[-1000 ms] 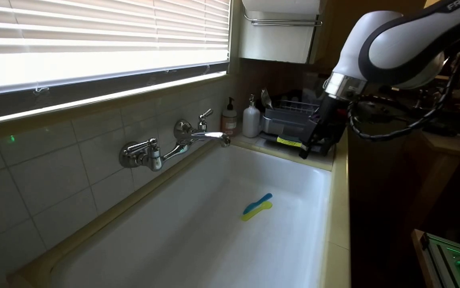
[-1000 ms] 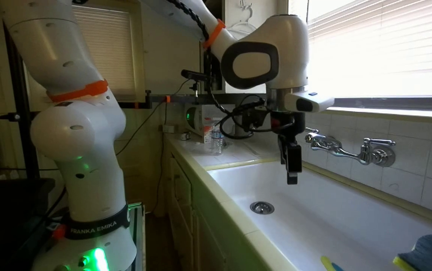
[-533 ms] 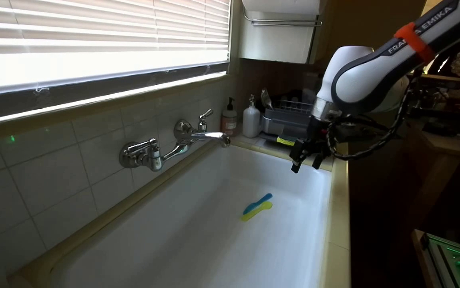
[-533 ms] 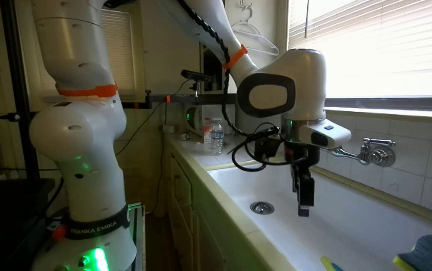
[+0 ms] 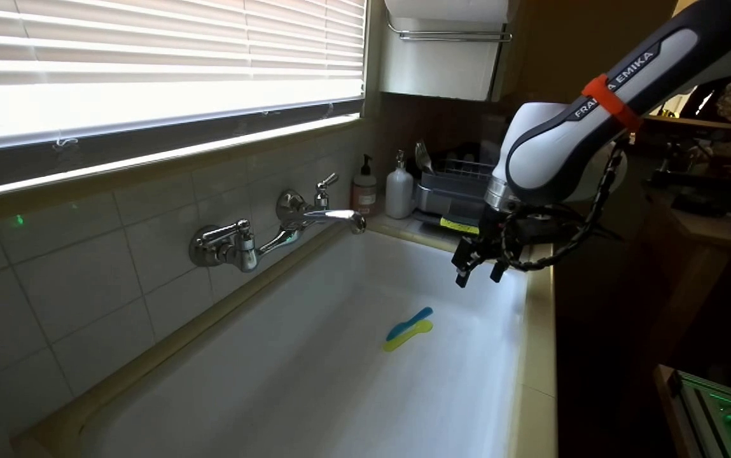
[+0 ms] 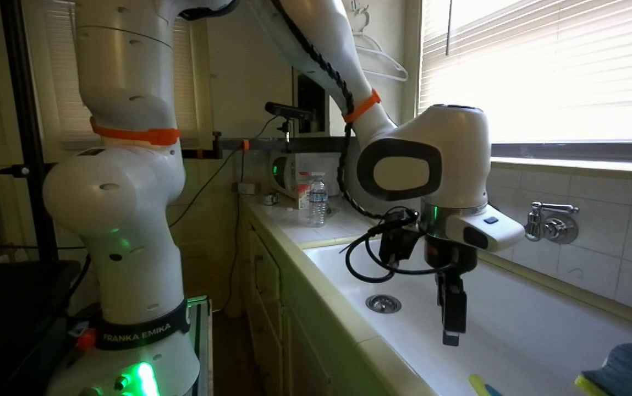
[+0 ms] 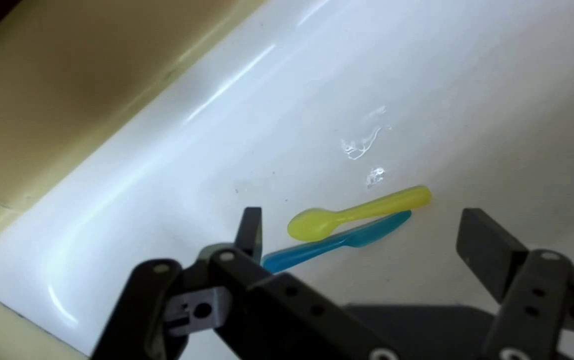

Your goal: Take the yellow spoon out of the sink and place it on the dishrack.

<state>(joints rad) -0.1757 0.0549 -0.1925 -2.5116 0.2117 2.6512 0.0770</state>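
- Now the fingers (image 7: 489, 250) are lower than a sec ago, & closer to the spoon (image 7: 361, 211), in both exterior views; drop is approx straight toward it.
- Means: approach is well underway, prob past halfway down. No grasp yet, so lift & place are both to do.
- Fingers: wide apart, nothing held.
- Spoon pos: on the floor of the sink (image 5: 263, 381), same spot as a sec ago. Blue knife (image 7: 336, 242) lies right alongside, also unmoved; they seem to meet near the bowl, but can't tell for sure if touching.
- Looks: small, slim, bright yellow-green, prob plastic. Rounded bowl, thin neck, handle widening to a rounded end. Lies flat; can't tell if bowl faces up or down.
- Wrist view: spoon runs lengthwise b/w the two fingers, approx along their closing line. I'd say they need a turn to go across the handle.
- Risk: knife so near it may get pinched too. Wet-looking marks (image 7: 359, 147) near the handle, so could be slick; thin & flat = must go low.
- Rack (image 5: 449, 187): in an exterior view, just past sink's far end. Short carry after pickup, I'd guess.
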